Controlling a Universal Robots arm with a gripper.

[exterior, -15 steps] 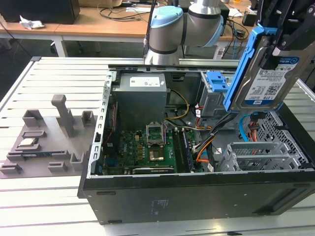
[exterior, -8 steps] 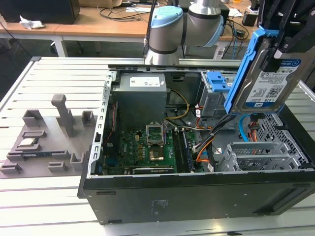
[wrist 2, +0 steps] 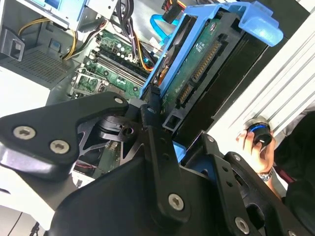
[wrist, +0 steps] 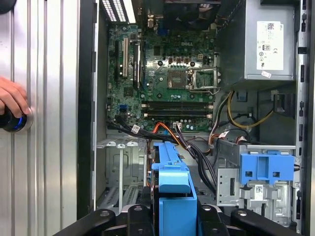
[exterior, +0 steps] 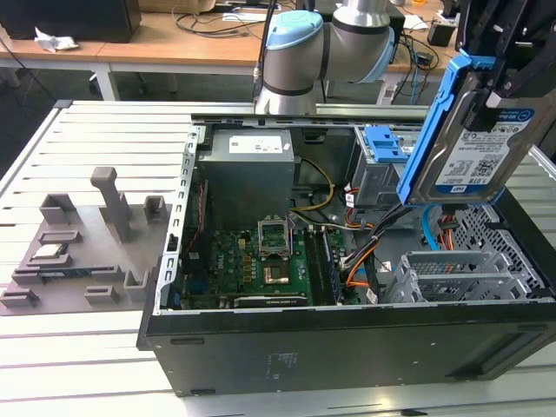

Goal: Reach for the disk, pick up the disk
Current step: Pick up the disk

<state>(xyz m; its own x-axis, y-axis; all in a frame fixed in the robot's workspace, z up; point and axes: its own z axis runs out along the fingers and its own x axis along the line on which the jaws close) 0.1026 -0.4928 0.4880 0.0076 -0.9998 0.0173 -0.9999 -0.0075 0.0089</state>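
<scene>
Claw (exterior: 504, 65) is clamped on the disk (exterior: 473, 143), which hangs in the air above the open PC case (exterior: 347, 339), over its drive-cage corner at approx 2 o'clock in the exterior view. Disk is a flat rectangular slab, silver-grey metal w/ a white-and-blue label on its face, tilted nearly upright, and wrapped by a glossy blue plastic bracket (exterior: 430, 130) along its edge.

In the second wrist view the disk (wrist 2: 197, 73) shows its underside: dark circuit board w/ connector row, blue bracket framing it, black matte claw links w/ screw heads in front. In the first wrist view the bracket's blue end (wrist: 173, 196) sits between the black claw arms, disk seen edge-on.

Inside the case: green motherboard (exterior: 252, 261) w/ square metal CPU socket, grey boxy power supply (exterior: 252, 165) toward 12 o'clock, orange and black cables (exterior: 365, 261), perforated metal drive cage (exterior: 452, 278), a blue plastic latch (exterior: 385, 143) on the bay.

Case sits on a ribbed aluminium bench (exterior: 95, 139). At 9 o'clock in the exterior view, a grey plastic fixture tray (exterior: 78, 252) w/ blocky uprights. A person's hand (wrist: 12, 101) rests on a round black knob w/ blue ring (wrist: 12, 120) at the bench's edge.
</scene>
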